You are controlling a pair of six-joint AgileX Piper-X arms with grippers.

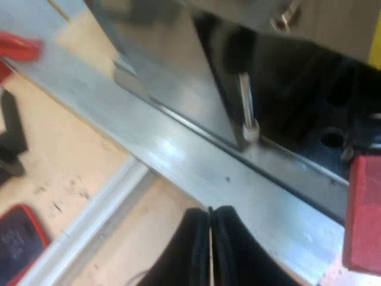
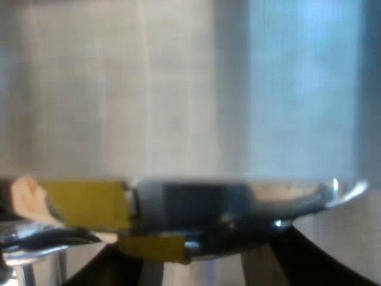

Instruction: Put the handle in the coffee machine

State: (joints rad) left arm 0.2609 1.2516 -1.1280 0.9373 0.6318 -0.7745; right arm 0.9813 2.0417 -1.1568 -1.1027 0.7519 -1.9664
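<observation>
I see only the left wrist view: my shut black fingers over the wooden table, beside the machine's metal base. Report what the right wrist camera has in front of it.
Observer: A shiny curved metal rim lies across, close before that camera.
Operator: Tell me what stands behind it.
Observer: A pale brushed steel wall, probably the machine's.
Operator: Name any markings by the rim.
Observer: Yellow tape patches sit at one end of it.
</observation>
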